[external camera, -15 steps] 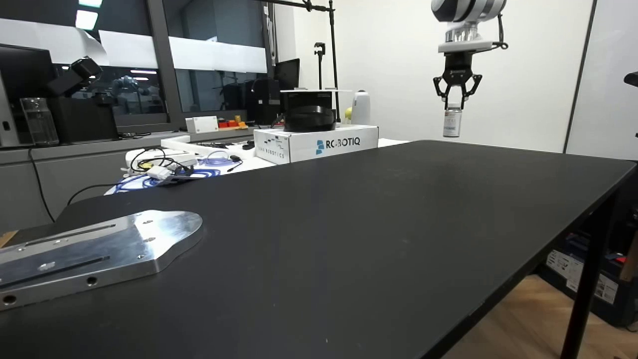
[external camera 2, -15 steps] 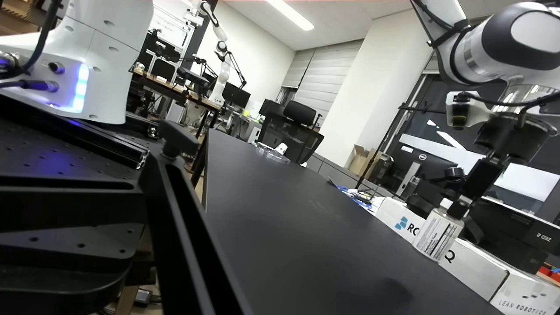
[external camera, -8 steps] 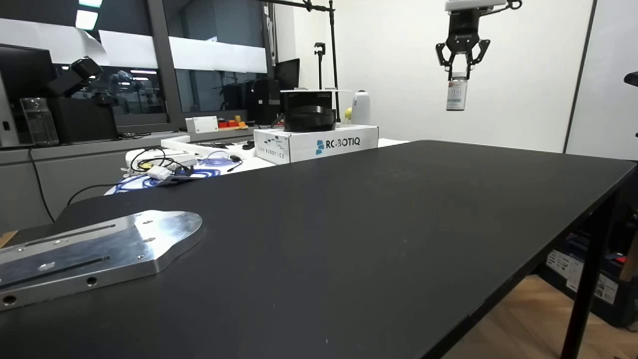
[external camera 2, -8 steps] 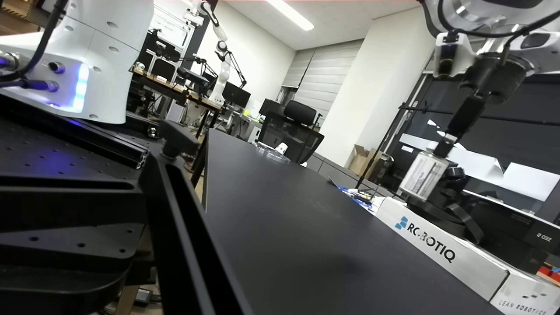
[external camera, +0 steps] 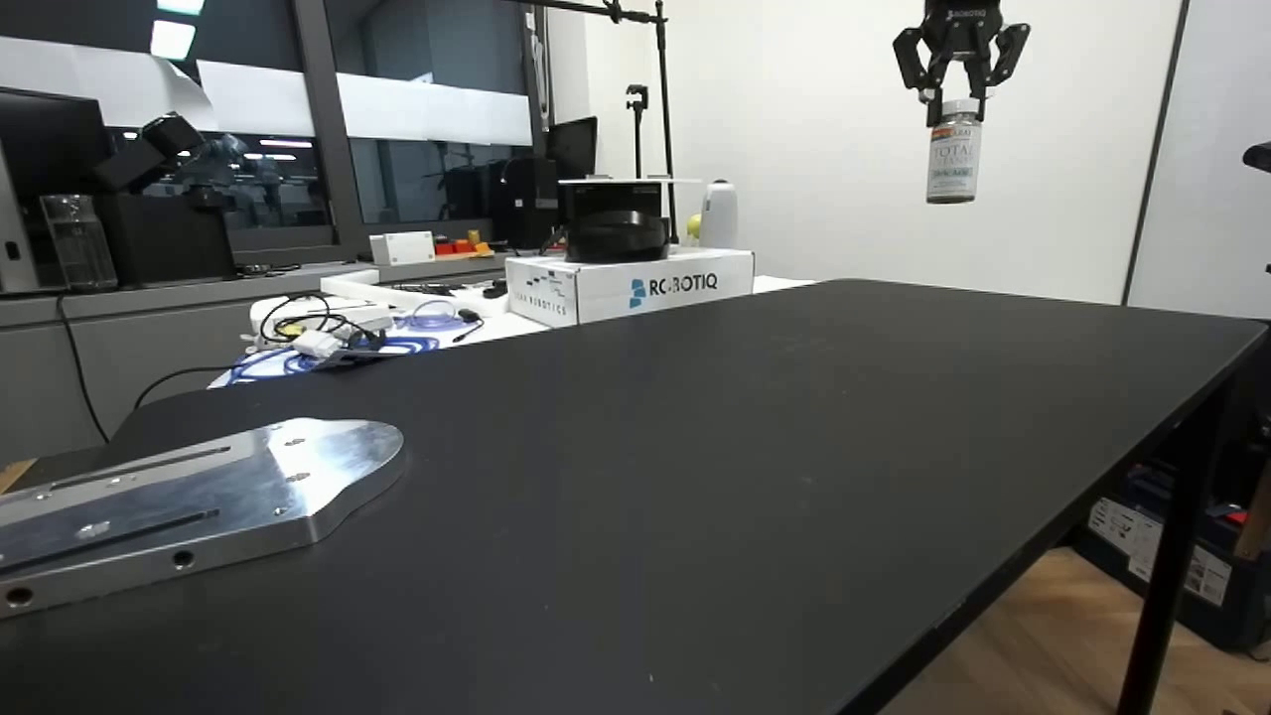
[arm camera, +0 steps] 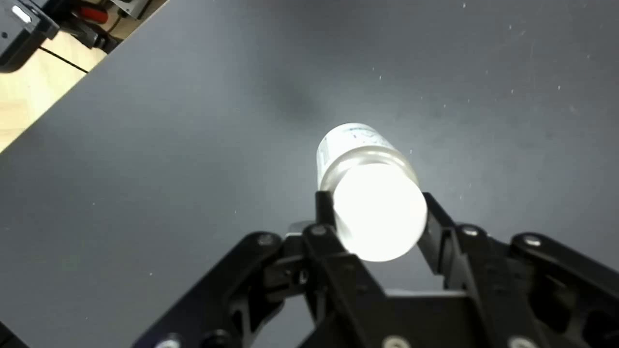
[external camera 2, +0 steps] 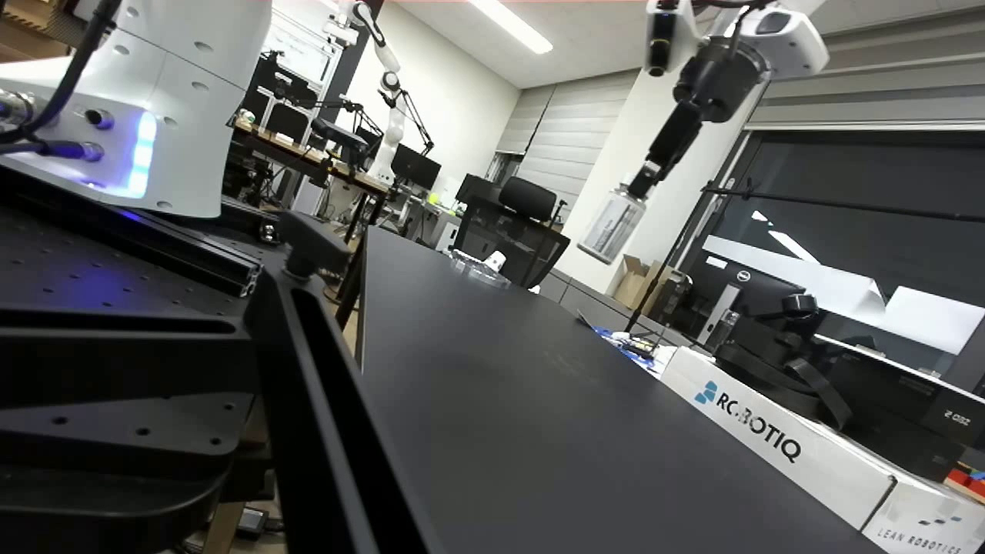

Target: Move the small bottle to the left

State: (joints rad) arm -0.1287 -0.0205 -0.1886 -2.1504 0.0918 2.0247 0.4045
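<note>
While the broad, flat, matte-black surface (external camera: pixel 695 477) lies well below, the black jointed jaws, clamped near the top of the small white-capped cylindrical bottle (external camera: pixel 953 161), have swung it across in mid-air; the leftward carry looks under way, setting-down still ahead.

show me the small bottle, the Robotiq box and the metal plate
Small bottle (arm camera: pixel 376 200): in the wrist view, white cap.
Robotiq box (external camera 2: pixel 781 440): in an exterior view, lettered side.
Metal plate (external camera: pixel 194 492): in an exterior view, top face.
</note>
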